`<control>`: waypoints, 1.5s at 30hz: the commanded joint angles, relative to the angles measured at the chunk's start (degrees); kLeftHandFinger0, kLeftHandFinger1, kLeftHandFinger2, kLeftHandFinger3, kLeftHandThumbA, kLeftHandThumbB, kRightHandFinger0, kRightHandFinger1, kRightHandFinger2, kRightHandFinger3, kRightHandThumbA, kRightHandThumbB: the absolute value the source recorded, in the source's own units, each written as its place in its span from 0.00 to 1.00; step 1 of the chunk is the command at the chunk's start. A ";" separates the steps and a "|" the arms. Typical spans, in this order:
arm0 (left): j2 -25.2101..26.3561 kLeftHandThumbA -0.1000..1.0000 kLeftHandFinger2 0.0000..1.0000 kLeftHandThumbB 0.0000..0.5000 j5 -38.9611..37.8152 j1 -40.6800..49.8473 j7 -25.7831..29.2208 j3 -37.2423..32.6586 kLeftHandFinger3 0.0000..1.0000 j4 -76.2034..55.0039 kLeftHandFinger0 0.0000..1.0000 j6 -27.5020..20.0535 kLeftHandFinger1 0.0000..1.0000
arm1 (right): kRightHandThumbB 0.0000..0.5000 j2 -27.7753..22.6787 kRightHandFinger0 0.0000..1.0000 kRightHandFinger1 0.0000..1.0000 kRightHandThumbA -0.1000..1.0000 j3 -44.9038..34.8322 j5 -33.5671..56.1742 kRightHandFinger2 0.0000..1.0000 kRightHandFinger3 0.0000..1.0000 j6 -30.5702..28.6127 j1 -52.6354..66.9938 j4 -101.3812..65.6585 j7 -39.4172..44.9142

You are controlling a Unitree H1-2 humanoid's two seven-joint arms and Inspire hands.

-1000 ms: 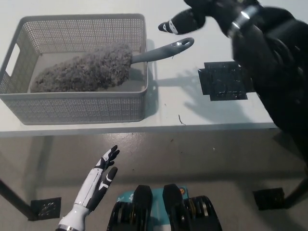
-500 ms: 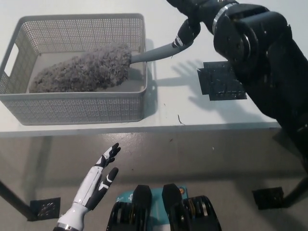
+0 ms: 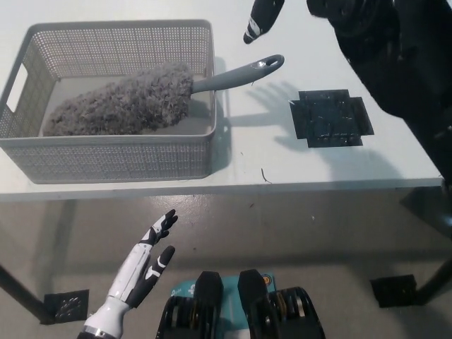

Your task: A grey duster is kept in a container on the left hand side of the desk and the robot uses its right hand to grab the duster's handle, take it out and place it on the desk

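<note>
showing right hand (image 3: 258, 17) mostly cropped, near duster handle (image 3: 236, 75)

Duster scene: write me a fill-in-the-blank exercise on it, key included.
1. The duster has its fluffy head lying inside the grey ____.
2. Its handle sticks out toward the robot's ____ side.
3. The black right hand hovers near the handle without ____ it.
4. The left hand, open below the desk edge, is ____ in colour.

Missing words: basket; right; touching; white.
</note>
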 commanded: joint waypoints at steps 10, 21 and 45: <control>1.51 1.00 1.00 0.25 0.44 -1.00 -1.46 -0.66 1.00 -2.84 1.00 -0.81 1.00 | 1.00 2.73 1.00 1.00 1.00 0.09 5.23 1.00 1.00 1.00 -4.93 12.02 1.09; 1.46 1.00 1.00 0.25 0.66 -0.95 -2.32 -0.86 1.00 -3.18 1.00 -0.29 1.00 | 1.00 7.82 1.00 1.00 1.00 1.31 7.26 1.00 1.00 -1.43 -8.24 26.74 -1.26; 1.28 1.00 1.00 0.29 0.73 0.38 -2.99 -1.57 1.00 -4.35 1.00 0.28 1.00 | 1.00 14.42 1.00 1.00 0.91 15.43 -0.40 1.00 1.00 -7.31 -14.71 55.18 -15.92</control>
